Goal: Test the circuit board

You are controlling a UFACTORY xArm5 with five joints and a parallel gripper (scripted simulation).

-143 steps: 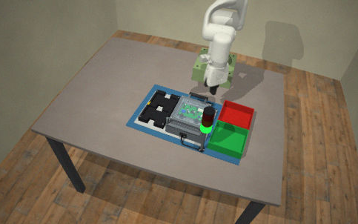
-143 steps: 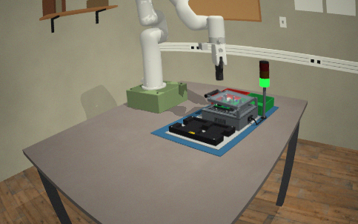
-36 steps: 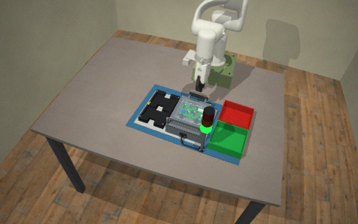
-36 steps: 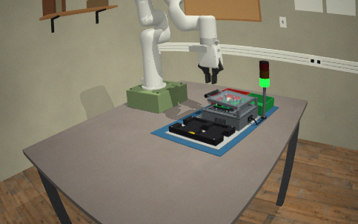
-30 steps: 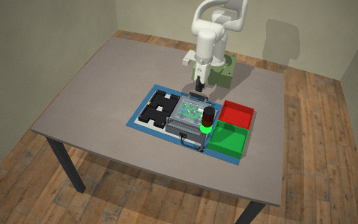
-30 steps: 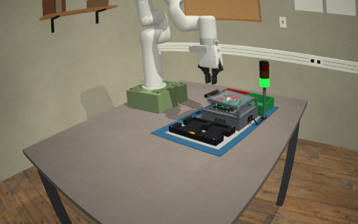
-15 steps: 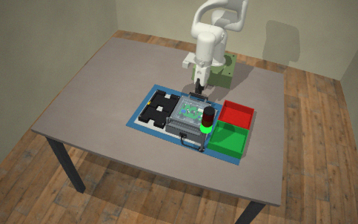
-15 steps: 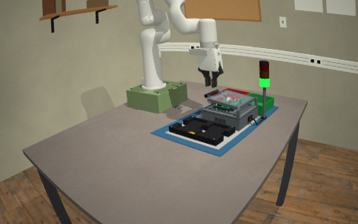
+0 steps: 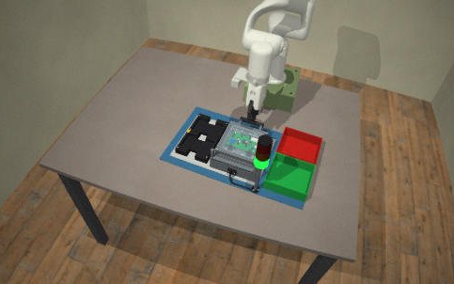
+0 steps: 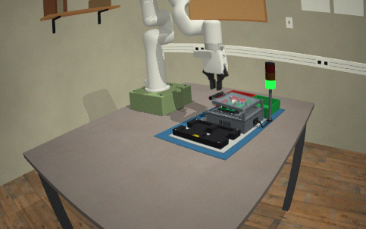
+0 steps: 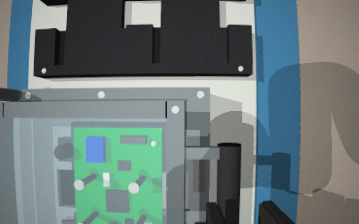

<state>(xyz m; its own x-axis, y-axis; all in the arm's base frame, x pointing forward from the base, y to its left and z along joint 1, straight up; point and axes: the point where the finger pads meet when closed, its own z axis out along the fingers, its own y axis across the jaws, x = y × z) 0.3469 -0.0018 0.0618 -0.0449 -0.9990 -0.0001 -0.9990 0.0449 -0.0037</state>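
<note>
From the far side of the counter (image 9: 130,103) (image 10: 131,159) (image 11: 330,30), the arm (image 9: 259,58) (image 10: 212,34) reaches forward, its wrist bent so the tool (image 9: 253,114) (image 10: 216,87) (image 11: 242,215) points down above the lid's black handle (image 9: 251,123) (image 10: 217,95) (image 11: 229,175). The tool is partly open, holding nothing. The circuit board (image 9: 240,142) (image 10: 227,109) (image 11: 117,150) lies component side up in the tester (image 9: 230,165) (image 10: 234,120) (image 11: 130,93), under the clear lid, below and nearer than the tool.

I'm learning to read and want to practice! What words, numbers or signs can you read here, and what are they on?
There are none I can read.
The two white sheets on the wall: no writing shows.
The board: no letters I can make out.
The bins, tester and tray: no labels that I can see.
</note>
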